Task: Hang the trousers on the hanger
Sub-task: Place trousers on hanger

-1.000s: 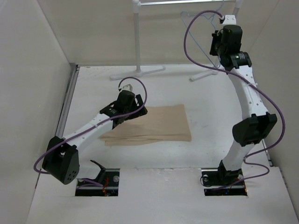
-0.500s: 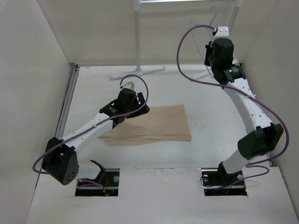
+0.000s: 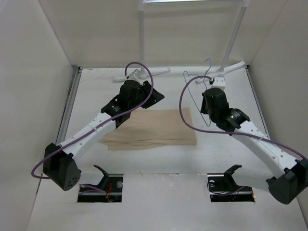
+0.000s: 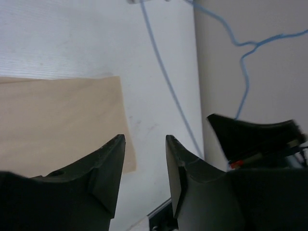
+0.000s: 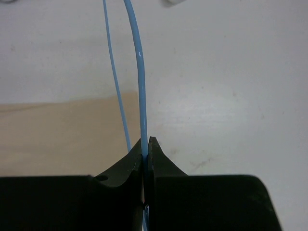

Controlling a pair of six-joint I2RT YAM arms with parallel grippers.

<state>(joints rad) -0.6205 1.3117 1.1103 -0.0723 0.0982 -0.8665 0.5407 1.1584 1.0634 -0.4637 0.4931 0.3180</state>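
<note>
Down from the white garment rack (image 3: 141, 38), the right gripper (image 5: 146, 144) now clamps the light-blue hanger (image 5: 140, 72) just beside the folded trousers (image 3: 159, 130), which lie flat on the table (image 3: 226, 139). The left gripper (image 4: 144, 144) hovers parted and empty. Threading is not yet begun.

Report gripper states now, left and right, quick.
Left gripper: open, nothing between the jaws.
Right gripper: shut on the hanger wire.
</note>
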